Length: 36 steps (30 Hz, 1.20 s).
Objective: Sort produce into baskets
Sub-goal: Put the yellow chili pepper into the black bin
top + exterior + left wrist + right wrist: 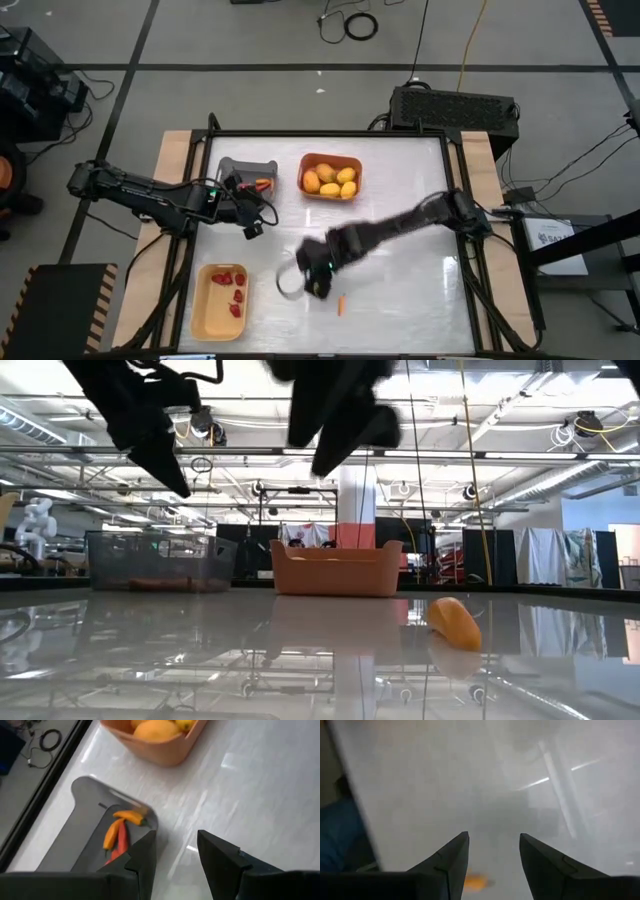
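Note:
A thin orange chili pepper [341, 305] lies on the white table near the front; it also shows in the low view [455, 622] and dimly in the right wrist view [475, 881]. My right gripper [314, 278] hovers open and empty just left of it and farther from the front edge [492, 840]. My left gripper [252, 222] is open and empty above the table beside the grey basket [248, 174], which holds orange and red chili peppers. The orange basket [330, 176] holds several yellow fruits [156, 729]. The pale yellow basket [221, 300] holds red berries [232, 290].
The grey and orange baskets stand side by side at the table's far side, the pale yellow one at the near left. Bare white table [410, 270] lies to the right of the chili pepper. A black frame [455, 200] rims the table.

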Available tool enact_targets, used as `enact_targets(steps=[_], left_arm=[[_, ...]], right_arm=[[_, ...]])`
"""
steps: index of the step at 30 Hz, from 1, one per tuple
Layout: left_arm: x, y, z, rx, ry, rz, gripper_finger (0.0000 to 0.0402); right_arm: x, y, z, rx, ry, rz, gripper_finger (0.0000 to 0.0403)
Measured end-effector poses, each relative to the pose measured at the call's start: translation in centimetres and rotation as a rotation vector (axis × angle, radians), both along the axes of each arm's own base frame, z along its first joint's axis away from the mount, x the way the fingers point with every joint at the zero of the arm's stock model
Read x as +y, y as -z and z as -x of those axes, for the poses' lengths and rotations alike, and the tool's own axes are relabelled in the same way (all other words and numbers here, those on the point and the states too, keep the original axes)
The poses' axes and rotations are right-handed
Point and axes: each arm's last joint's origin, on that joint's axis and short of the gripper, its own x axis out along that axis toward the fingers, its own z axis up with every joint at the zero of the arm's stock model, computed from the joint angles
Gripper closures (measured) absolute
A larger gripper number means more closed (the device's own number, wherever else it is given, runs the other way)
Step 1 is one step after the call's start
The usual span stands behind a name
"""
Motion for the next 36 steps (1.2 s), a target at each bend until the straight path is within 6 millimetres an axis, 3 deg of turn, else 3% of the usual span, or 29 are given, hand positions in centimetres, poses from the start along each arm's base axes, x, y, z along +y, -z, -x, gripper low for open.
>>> enact_targets(steps=[3, 7, 11, 14, 19, 25, 29, 33, 36], left_arm=[[-0.1, -0.1, -0.3, -0.032, 0.003, 0.009, 0.0252], [-0.2, -0.3, -0.5, -0.061, 0.016, 0.032, 0.0252], [-0.2, -0.2, -0.7, -0.061, 0.022, 0.045, 0.0252], [-0.3, 0.0, -0.8, -0.048, 0.034, 0.059, 0.0252], [-0.8, 0.5, -1.1, -0.029, 0.057, 0.064, 0.0252], [-1.4, 1.4, -1.9, 0.004, 0.079, 0.066, 0.0252], [-1.8, 2.3, -2.4, 0.045, 0.093, 0.063, 0.0252], [-1.9, 3.2, -3.0, 0.091, 0.117, 0.043, 0.0252], [-2.0, 3.6, -3.2, 0.115, 0.136, 0.029, 0.0252]], right_arm=[[4.2, 0.0, 1.4, -0.007, -0.037, 0.022, 0.0236], [9.2, 0.4, 3.7, -0.075, -0.08, 0.181, 0.0236], [13.0, 0.9, 5.8, -0.157, -0.123, 0.337, 0.0236], [14.7, 1.4, 6.7, -0.181, -0.15, 0.374, 0.0236], [15.8, 2.8, 7.1, -0.154, -0.287, 0.425, 0.0236], [16.0, 4.0, 7.1, -0.105, -0.846, 0.657, 0.0236], [15.4, 4.2, 6.5, -0.086, -1.091, 0.76, 0.0236], [14.6, 4.1, 5.6, -0.102, -1.172, 0.798, 0.0236], [13.8, 4.2, 4.9, -0.105, -1.158, 0.726, 0.0236]])
